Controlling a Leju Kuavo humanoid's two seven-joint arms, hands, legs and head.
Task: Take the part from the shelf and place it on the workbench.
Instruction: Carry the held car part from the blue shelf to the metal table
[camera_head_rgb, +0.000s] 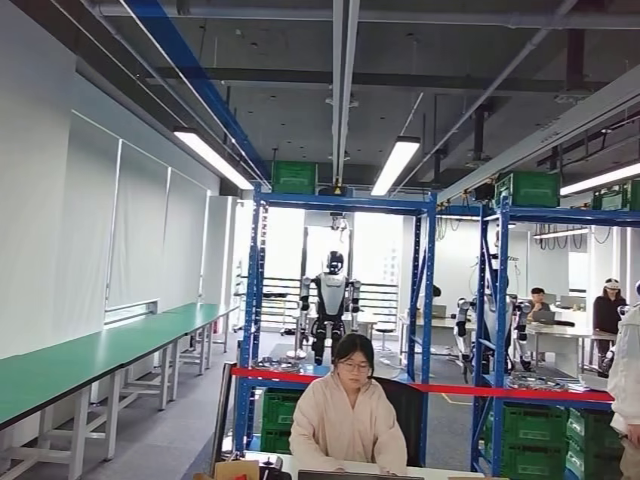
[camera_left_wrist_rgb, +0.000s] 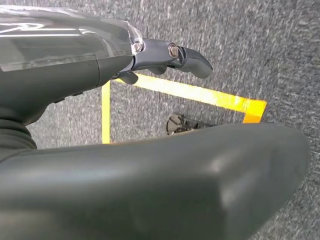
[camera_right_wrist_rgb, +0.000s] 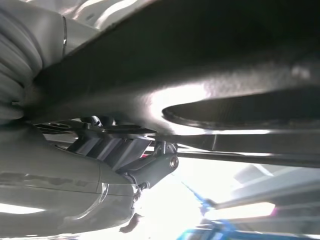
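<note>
A blue shelf (camera_head_rgb: 256, 300) stands ahead in the head view, with round metal parts (camera_head_rgb: 278, 365) on its middle level behind a red tape. The long green workbench (camera_head_rgb: 90, 355) runs along the left wall. My left hand (camera_left_wrist_rgb: 143, 165) hangs over grey carpet, fingers (camera_left_wrist_rgb: 188, 57) slightly bent and close together, holding nothing. My right hand (camera_right_wrist_rgb: 124, 150) is turned up toward the ceiling lights. A thin, flat, dark part (camera_right_wrist_rgb: 241, 112) lies across it, seemingly pinched between the thumb above and the fingers (camera_right_wrist_rgb: 166, 162) below. Most of that part is hidden.
A person (camera_head_rgb: 347, 415) sits at a desk straight ahead, between me and the shelf. Another robot (camera_head_rgb: 330, 300) stands behind the shelf. A second blue shelf (camera_head_rgb: 494, 330) with green crates stands to the right, more people beyond it. Yellow tape (camera_left_wrist_rgb: 188, 92) marks the floor.
</note>
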